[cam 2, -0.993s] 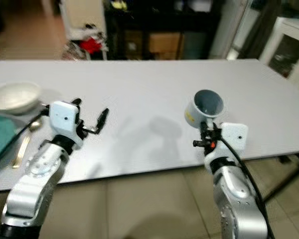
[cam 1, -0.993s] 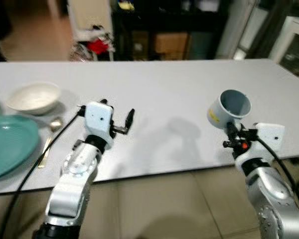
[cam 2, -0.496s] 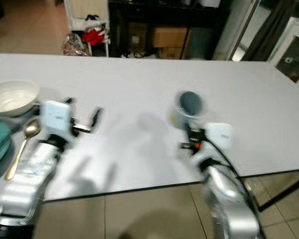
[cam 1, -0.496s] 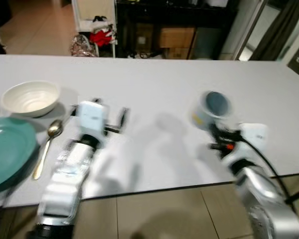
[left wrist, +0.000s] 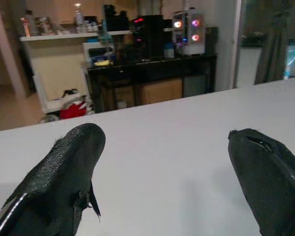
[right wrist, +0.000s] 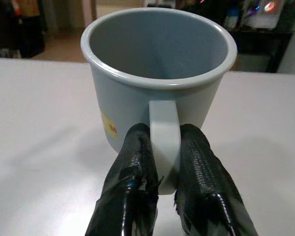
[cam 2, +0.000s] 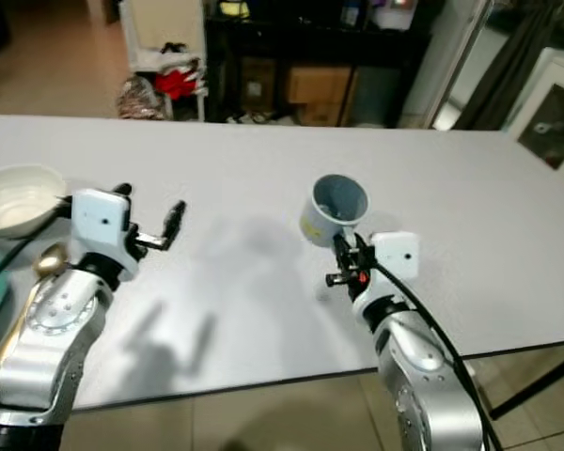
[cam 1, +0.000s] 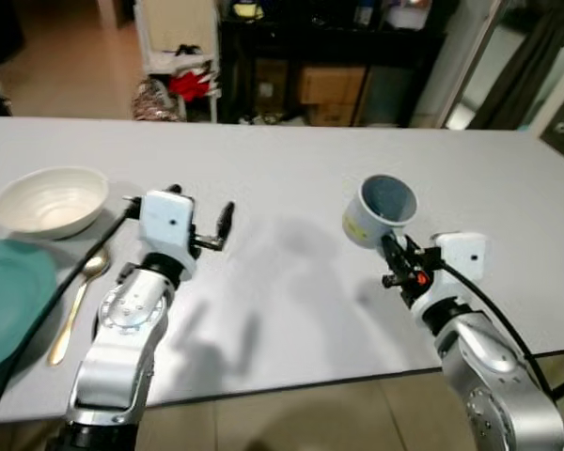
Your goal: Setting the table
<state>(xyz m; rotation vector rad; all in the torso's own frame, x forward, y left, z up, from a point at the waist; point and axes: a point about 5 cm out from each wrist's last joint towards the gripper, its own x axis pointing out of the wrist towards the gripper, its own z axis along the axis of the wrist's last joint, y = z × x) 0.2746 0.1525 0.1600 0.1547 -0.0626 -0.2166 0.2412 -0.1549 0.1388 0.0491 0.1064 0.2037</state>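
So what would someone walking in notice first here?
Probably the pale blue-grey enamel mug, held up over the long white table by the right gripper, whose black fingers pinch its handle. Next, the left gripper hovers open above the table beside a cream ceramic bowl, gold metal spoon and teal round plate.

We see a long white table (cam 1: 291,160) with tiled floor (cam 1: 291,423) below its near edge. At its left end (close together) lie a cream bowl (cam 1: 49,201), a gold spoon (cam 1: 75,303) and a teal plate (cam 1: 9,301).
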